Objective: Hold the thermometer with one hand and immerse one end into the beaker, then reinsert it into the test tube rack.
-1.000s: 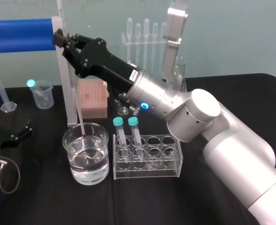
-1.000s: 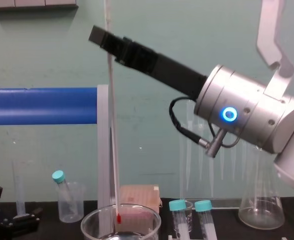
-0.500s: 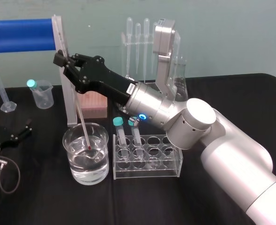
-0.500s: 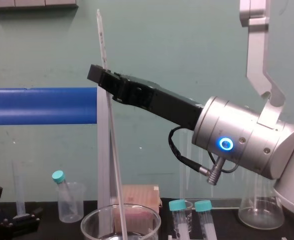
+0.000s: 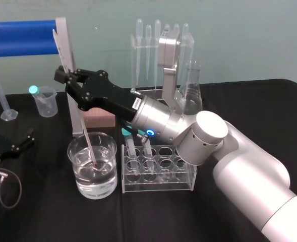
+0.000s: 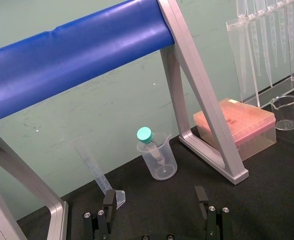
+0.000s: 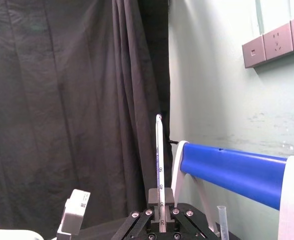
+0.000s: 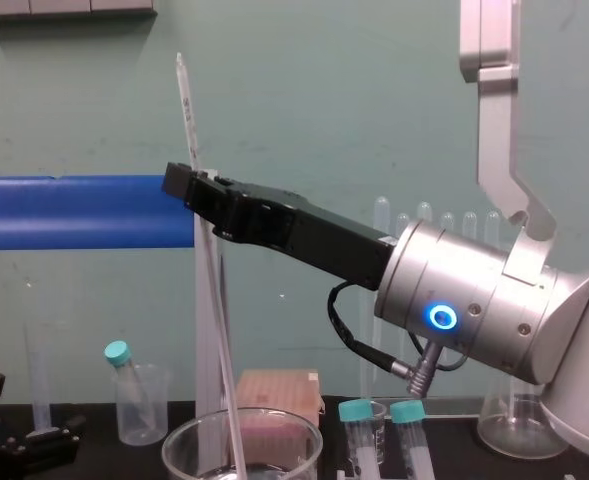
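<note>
On the black worktop [image 5: 47, 212] the left claw [image 6: 154, 200] lies parked, fingers spread. The right claw [image 5: 63, 76] hangs just above the beaker [image 5: 80, 184], clamped on the thermometer [image 5: 85, 135], which slants down below it, tip sunk in the water.

Thin thermometer [image 8: 188, 115] tilted, lower end underwater in the clear beaker [image 5: 95, 189]; right gripper [image 5: 65, 76] clamps it.

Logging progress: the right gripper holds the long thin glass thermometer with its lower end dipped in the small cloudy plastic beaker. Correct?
Wrong vessel. The head view shows the right gripper holding the long thin glass thermometer with its lower end dipped in the wide clear glass beaker.
</note>
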You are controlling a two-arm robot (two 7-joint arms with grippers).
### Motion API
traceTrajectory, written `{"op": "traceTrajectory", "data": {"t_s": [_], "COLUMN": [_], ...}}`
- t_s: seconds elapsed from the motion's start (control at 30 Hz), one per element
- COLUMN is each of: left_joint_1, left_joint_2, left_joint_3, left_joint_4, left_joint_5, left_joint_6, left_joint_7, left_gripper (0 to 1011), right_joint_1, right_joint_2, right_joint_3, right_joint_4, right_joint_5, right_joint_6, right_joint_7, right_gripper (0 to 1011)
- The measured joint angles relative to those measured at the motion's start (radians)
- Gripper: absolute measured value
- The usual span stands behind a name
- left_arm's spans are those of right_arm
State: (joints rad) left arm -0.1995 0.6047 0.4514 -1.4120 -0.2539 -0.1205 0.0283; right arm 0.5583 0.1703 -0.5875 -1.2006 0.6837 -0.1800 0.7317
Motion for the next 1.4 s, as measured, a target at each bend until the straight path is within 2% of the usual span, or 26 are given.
{"op": "traceTrajectory", "data": {"t_s": [0.77, 1.4], "left_joint_1": [0.000, 0.000], "left_joint_2": [0.000, 0.000], "left_joint_3": [0.000, 0.000], "left_joint_4": [0.000, 0.000], "left_joint_5": [0.000, 0.000], "left_joint_6": [0.000, 0.000], "left_joint_7": [0.000, 0.000], "left_gripper": [1008, 1008], "right_joint_1": [0.003, 0.002], "right_joint_2": [-0.004, -0.002], "right_joint_3": [-0.001, 0.001], "right_joint_4": [0.029, 0.028], "right_joint_5": [-0.012, -0.012], "right_joint_6": [0.009, 0.013], "right_joint_7": [0.008, 0.008], "right_gripper": [57, 57]}}
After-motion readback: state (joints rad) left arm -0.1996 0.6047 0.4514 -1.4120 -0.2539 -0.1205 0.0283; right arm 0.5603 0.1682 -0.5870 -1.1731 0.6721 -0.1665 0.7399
